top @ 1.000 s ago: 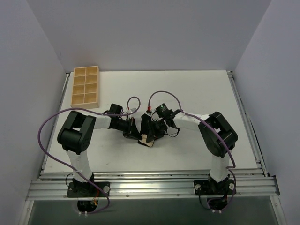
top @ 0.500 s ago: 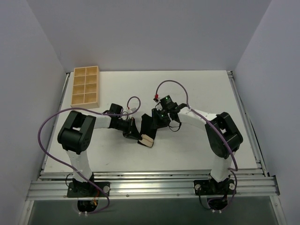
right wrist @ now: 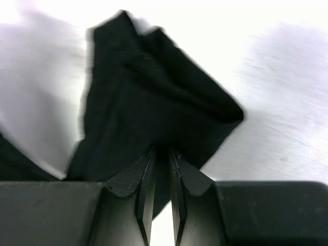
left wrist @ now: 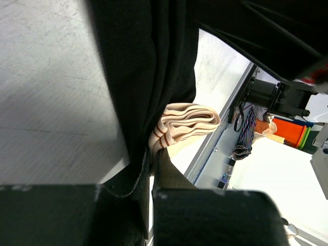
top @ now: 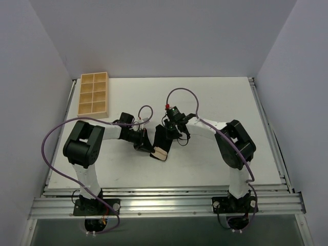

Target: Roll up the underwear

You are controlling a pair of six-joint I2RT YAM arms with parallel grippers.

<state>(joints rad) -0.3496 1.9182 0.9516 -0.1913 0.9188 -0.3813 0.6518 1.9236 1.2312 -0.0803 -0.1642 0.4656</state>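
At the middle of the table [top: 225, 97], the underwear [top: 160, 141] is bunching between our grippers, tan waistband [top: 161, 154] on the near side. We are clamping the left gripper [top: 145, 142] shut on its tan waistband and the right gripper [top: 169, 134] shut on its black cloth. Soft and floppy, it is likely needing edge grips.
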